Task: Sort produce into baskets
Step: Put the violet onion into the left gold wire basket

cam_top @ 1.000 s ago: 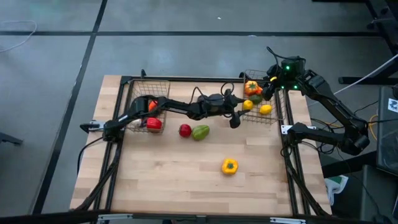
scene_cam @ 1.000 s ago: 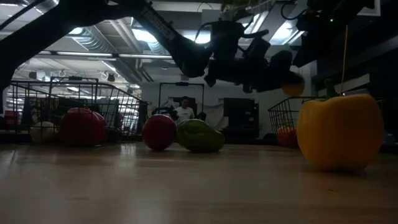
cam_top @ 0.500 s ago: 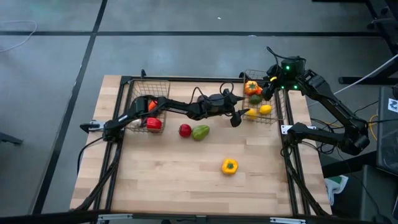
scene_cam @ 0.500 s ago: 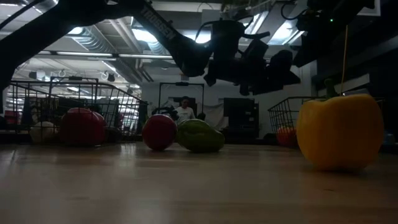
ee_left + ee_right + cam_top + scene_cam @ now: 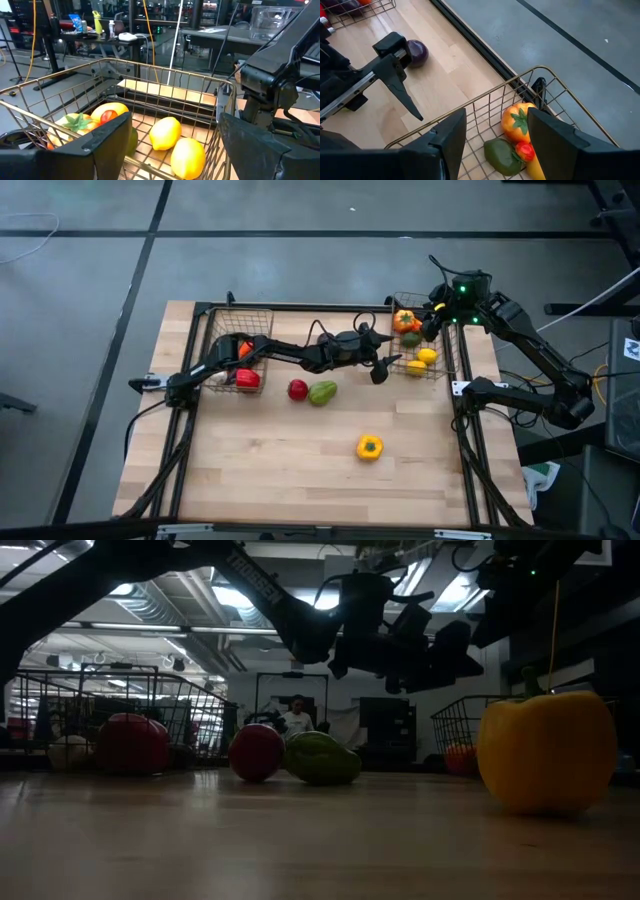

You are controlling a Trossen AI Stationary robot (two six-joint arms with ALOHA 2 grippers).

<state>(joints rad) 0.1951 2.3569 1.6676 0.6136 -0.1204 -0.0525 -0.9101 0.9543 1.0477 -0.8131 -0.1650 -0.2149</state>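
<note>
My left gripper [image 5: 388, 365] reaches level across the table to the near-left rim of the right basket [image 5: 447, 352] and stands open [image 5: 172, 146] with nothing between its fingers. Inside that basket lie two lemons [image 5: 165, 132] [image 5: 188, 158], an orange pepper [image 5: 111, 111], a tiny tomato [image 5: 524, 150] and a green piece [image 5: 501, 156]. My right gripper [image 5: 495, 140] hangs open above the basket's far corner [image 5: 432, 320]. On the wood lie a yellow pepper [image 5: 369, 447], a green avocado [image 5: 322, 392], a red piece [image 5: 297, 389] and a purple eggplant [image 5: 416, 52].
The left basket [image 5: 262, 315] at the far left holds red and orange pieces [image 5: 246, 378]. My left arm [image 5: 290, 355] spans the table's far half between the two baskets. Free wood lies toward the near edge around the yellow pepper [image 5: 545, 750].
My left gripper has opened and let go of a lemon that it held over the right basket's rim. The lemon has dropped into the basket and lies beside the other lemon. The arm itself has stayed in place.
</note>
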